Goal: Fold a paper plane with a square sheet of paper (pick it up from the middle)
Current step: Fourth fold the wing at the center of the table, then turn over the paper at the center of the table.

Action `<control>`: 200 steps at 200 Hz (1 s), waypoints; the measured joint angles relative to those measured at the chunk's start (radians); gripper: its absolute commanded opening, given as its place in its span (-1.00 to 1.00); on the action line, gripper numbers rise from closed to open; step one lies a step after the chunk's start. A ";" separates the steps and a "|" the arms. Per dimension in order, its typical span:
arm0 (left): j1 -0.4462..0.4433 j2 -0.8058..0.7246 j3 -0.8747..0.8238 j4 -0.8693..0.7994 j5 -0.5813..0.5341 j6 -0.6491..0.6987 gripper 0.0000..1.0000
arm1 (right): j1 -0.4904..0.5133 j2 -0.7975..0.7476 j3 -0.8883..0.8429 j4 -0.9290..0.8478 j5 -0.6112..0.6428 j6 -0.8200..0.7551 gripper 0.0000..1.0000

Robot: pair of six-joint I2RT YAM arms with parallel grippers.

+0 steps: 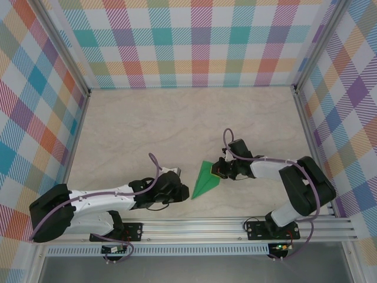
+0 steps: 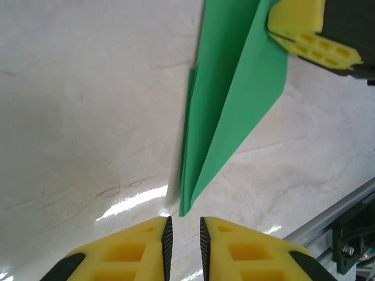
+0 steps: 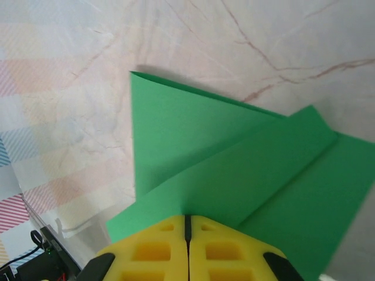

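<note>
The paper plane (image 1: 205, 180) is a slim green dart with a centre crease, lying on the marble table between my two arms, nose pointing to the near left. My right gripper (image 1: 219, 171) is shut on its wide rear end; in the right wrist view the closed jaws (image 3: 188, 219) meet at the green folds (image 3: 234, 158). In the left wrist view the plane's nose (image 2: 186, 208) ends just ahead of my left gripper (image 2: 184, 225), whose jaws stand a narrow gap apart with nothing between them. The right gripper's yellow fingers (image 2: 296, 23) show at the plane's far end.
An aluminium rail (image 1: 235, 227) runs along the table's near edge, close behind both grippers, and appears as a rail (image 2: 334, 216) in the left wrist view. Plaid walls (image 1: 188, 41) close off the back and both sides. Bare marble table (image 1: 177, 124) stretches beyond the plane.
</note>
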 measured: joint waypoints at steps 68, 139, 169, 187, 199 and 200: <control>0.050 0.182 0.185 -0.019 -0.018 0.110 -0.27 | 0.000 -0.362 -0.037 -0.186 0.119 0.016 -0.38; 0.075 0.425 0.339 -0.076 -0.018 0.192 -0.18 | 0.000 -0.410 -0.124 -0.261 0.105 0.046 -0.34; 0.076 0.465 0.361 -0.099 -0.018 0.207 -0.25 | 0.000 -0.351 -0.127 -0.230 0.082 0.052 -0.34; 0.077 0.474 0.370 -0.113 -0.019 0.214 -0.29 | 0.000 -0.316 -0.127 -0.211 0.071 0.054 -0.34; 0.077 0.475 0.373 -0.121 -0.019 0.218 -0.30 | 0.001 -0.291 -0.127 -0.199 0.065 0.056 -0.33; 0.077 0.475 0.373 -0.122 -0.019 0.218 -0.31 | 0.001 -0.290 -0.127 -0.198 0.065 0.056 -0.33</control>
